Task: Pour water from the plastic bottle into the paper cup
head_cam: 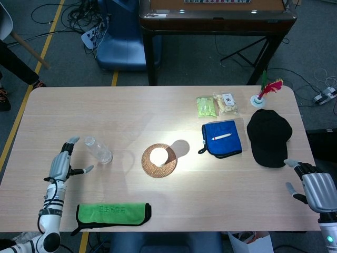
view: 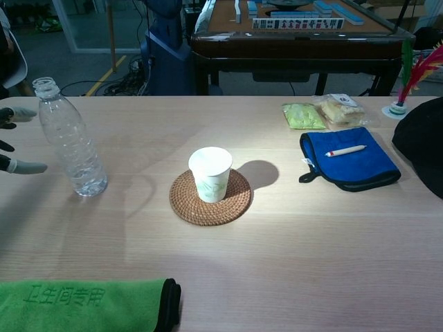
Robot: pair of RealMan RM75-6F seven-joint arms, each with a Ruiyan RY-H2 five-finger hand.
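Standing uncapped plastic bottle (view: pixel 71 144) just right of spread left fingers (view: pixel 26 167), untouched.

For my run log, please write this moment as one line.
left hand: open, beside plastic bottle, apart | bottle: upright, uncapped | paper cup: on coaster | right hand: open, idle

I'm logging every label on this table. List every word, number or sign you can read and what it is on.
Green cloth: dark Chinese characters along it, reading about "卫生间专用"; faint, so not certain.
Snack packet: a white label with a dark mark, too small to read.
Paper cup: green pattern only, no readable text.
Plastic bottle: no label visible.
Mahjong tiles on the far table: too small to read.
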